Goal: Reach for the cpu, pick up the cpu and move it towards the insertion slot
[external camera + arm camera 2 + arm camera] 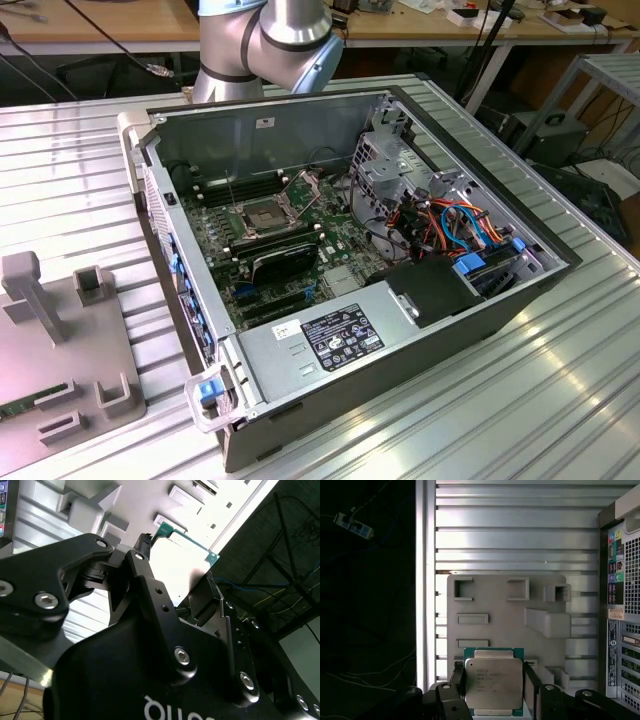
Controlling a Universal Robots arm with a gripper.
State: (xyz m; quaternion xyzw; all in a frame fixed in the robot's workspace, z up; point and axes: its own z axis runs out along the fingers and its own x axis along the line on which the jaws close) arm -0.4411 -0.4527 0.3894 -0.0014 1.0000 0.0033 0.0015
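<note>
Claw (493,674) clamped on the cpu (493,685): chip held flat between both fingers (530,685), one against each opposite edge; grey fixture plate (510,605) and ribbed table (520,530) lie beyond the claw

My station in a robotics lab.
An opened desktop computer case (260,125) lies on a ribbed aluminium table (480,410); cluttered wooden workbenches (80,22) stand behind it.

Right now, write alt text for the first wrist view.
A flat square silver cpu with green edges sits clamped between the arm's black jaws, above a pale grey moulded fixture tray lying on a ribbed aluminium table. A computer case's perforated rear panel stands alongside.
</note>
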